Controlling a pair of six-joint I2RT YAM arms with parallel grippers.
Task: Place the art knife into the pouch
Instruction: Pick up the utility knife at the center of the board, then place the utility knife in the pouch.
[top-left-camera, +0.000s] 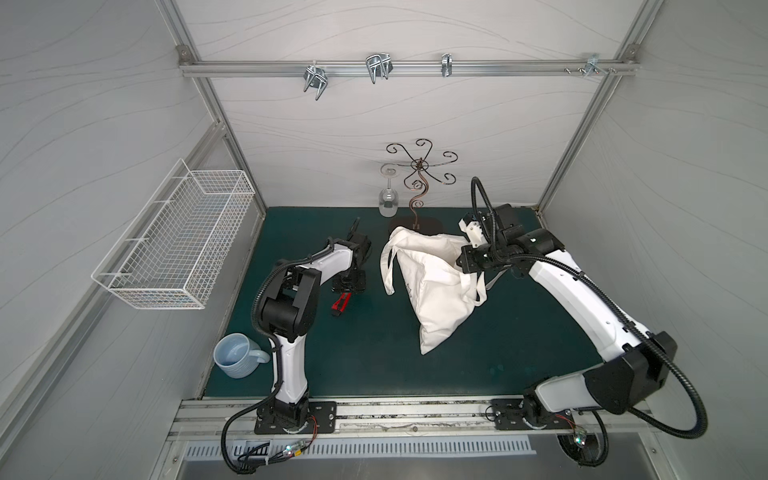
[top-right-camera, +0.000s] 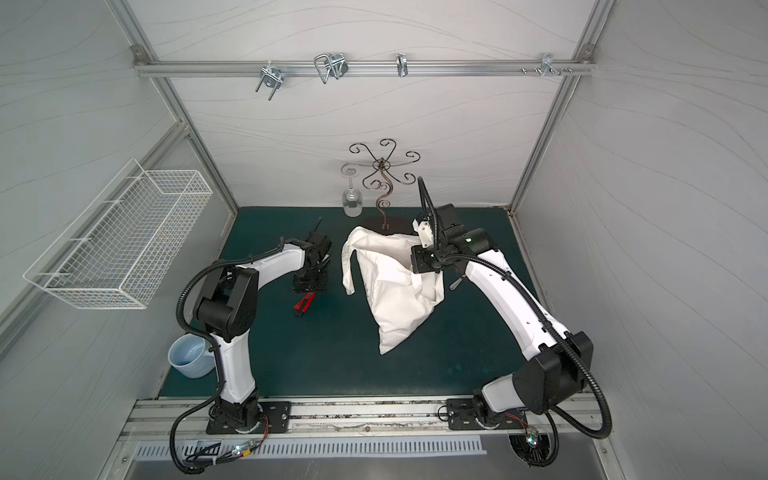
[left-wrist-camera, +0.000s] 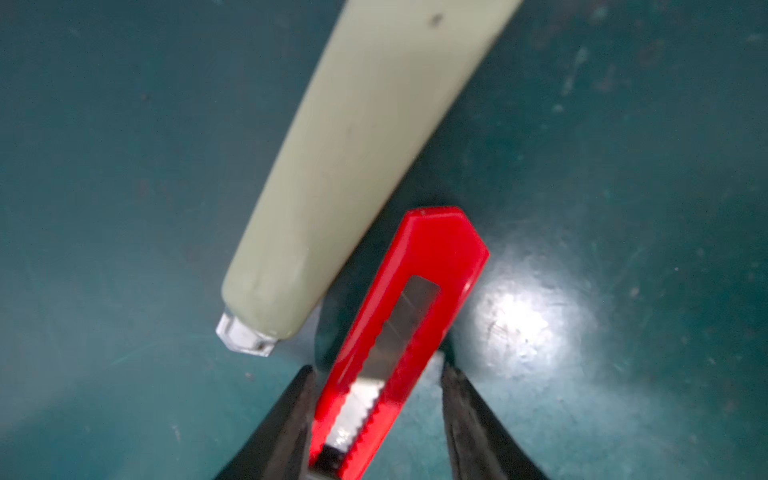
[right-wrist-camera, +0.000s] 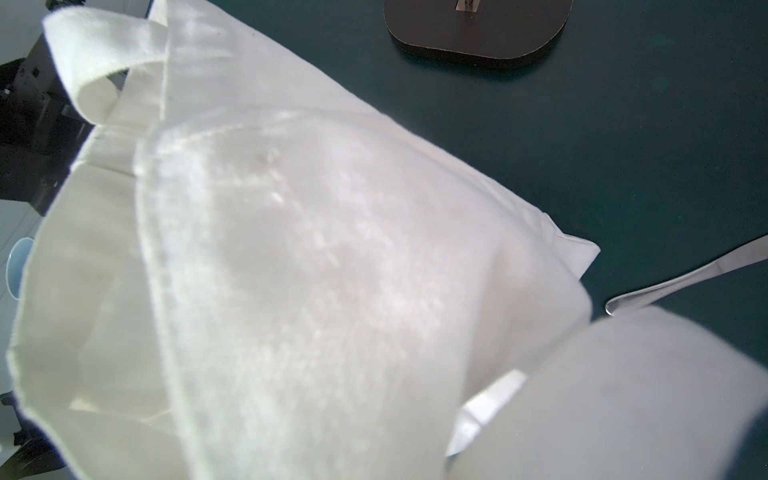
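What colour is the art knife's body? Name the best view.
The art knife is red, silver blade in its slot; clearest in the left wrist view.

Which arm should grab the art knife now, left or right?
Left. The left gripper straddles the art knife, jaws open either side. The right gripper is busy, shut on the pouch, holding its rim up.

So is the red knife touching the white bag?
Apart. In a top view, the red knife lies on the green mat, with bare mat between it and the white bag.
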